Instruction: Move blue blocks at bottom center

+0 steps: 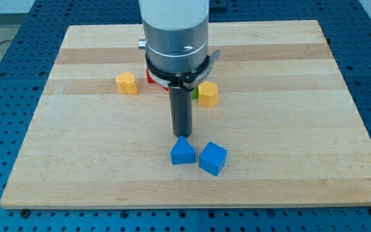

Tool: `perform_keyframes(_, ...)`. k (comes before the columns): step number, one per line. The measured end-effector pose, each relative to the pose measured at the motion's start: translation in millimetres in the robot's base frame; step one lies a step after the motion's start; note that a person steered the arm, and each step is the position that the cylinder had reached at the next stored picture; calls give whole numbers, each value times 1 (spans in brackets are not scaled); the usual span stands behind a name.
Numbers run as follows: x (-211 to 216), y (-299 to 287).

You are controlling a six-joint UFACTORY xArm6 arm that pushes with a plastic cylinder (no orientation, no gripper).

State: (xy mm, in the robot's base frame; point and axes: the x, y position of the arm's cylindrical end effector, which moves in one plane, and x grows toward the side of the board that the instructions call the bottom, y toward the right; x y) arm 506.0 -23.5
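Two blue blocks lie near the view's bottom centre of the wooden board (288, 148). One is a blue house-shaped block (183, 153). The other is a blue cube (212, 158), just to its right and nearly touching it. My tip (182, 134) is low over the board, just behind the house-shaped block. The dark rod hangs from the grey arm body at the view's top centre.
A yellow heart-shaped block (127, 83) lies at the left. A yellow block (208, 94) lies right of the rod, with a green block (196, 92) partly hidden beside it. A red block (151, 77) peeks out behind the arm.
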Motion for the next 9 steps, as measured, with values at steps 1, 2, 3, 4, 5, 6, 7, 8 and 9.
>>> perform_keyframes(1, 16, 0)
perform_keyframes(2, 22, 0)
perform_keyframes(3, 4, 3)
perform_keyframes(4, -7, 56)
perform_keyframes(5, 10, 131)
perform_keyframes(6, 32, 153)
perform_keyframes(7, 33, 145)
perform_keyframes(8, 33, 119)
perform_keyframes(9, 33, 92)
